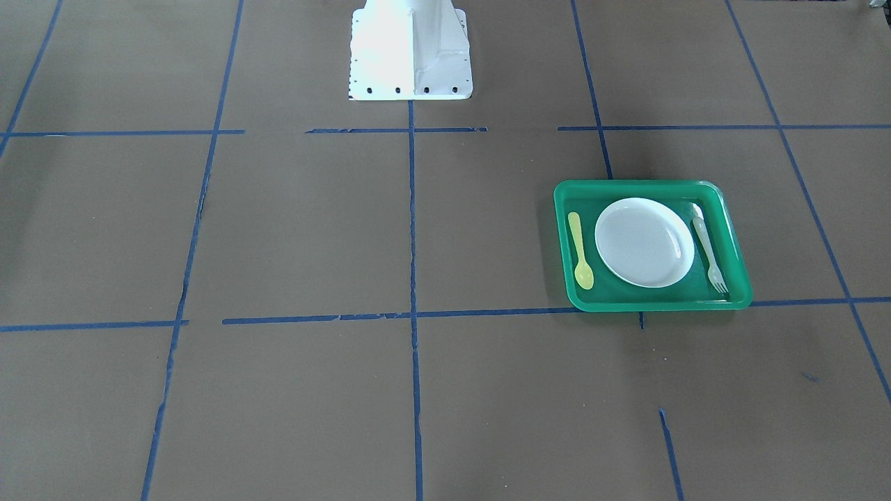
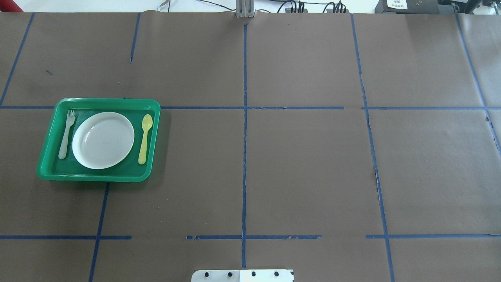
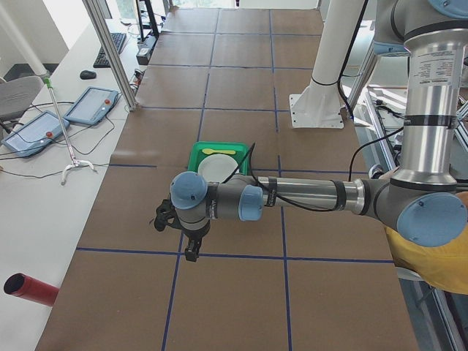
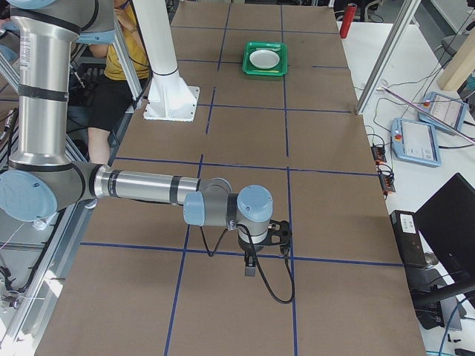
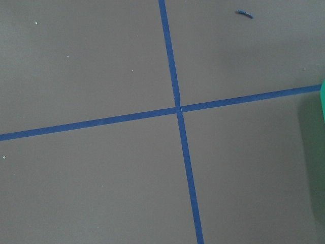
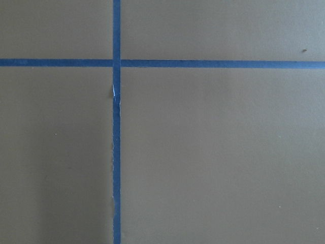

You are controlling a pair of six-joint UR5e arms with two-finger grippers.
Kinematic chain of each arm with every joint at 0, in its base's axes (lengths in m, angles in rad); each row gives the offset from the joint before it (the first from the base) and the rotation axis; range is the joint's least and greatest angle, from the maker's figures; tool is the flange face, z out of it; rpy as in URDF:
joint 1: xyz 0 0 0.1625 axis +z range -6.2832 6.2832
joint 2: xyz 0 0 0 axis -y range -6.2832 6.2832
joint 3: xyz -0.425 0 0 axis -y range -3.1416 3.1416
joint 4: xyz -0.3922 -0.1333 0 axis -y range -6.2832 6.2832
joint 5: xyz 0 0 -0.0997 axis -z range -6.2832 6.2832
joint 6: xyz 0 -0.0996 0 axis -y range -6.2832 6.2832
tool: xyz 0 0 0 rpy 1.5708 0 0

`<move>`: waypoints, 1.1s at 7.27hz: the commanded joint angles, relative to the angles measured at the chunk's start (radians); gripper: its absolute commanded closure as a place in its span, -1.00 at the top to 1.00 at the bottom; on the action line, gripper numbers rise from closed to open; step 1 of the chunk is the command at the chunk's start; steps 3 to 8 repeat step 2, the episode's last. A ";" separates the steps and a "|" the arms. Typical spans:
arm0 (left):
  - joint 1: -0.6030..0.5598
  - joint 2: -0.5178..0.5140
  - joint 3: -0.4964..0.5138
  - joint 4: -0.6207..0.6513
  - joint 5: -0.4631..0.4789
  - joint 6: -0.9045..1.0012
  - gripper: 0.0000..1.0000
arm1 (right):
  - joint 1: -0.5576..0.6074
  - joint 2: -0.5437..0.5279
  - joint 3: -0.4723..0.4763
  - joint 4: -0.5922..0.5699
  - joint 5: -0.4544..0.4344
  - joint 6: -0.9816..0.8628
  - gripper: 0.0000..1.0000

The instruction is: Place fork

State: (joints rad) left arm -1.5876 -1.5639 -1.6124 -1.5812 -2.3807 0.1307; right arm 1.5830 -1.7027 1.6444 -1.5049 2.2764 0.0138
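Note:
The pale whitish-green fork (image 1: 708,248) lies in the green tray (image 1: 640,186), tines away from the robot, beside the white plate (image 1: 644,241). The yellow spoon (image 1: 580,250) lies on the plate's other side. In the overhead view the fork (image 2: 65,134) is at the left of the tray (image 2: 105,101). My left gripper (image 3: 191,252) shows only in the exterior left view, hanging over bare table past the tray; it is open. My right gripper (image 4: 250,268) shows only in the exterior right view, far from the tray (image 4: 266,70); it is open.
The table is brown paper with a blue tape grid. The white robot pedestal (image 1: 411,49) stands at the robot's edge. A red cylinder (image 3: 29,289) and tablets (image 3: 91,104) lie on the side table. A person in yellow (image 4: 122,44) sits behind the robot.

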 commanded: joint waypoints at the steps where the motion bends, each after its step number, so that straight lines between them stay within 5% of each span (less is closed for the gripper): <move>1: 0.008 -0.005 -0.010 0.064 0.002 -0.002 1.00 | 0.000 0.000 0.000 0.000 0.000 0.000 1.00; 8: 0.008 -0.007 -0.009 0.066 0.003 -0.002 1.00 | 0.000 0.000 0.000 0.000 0.000 0.000 1.00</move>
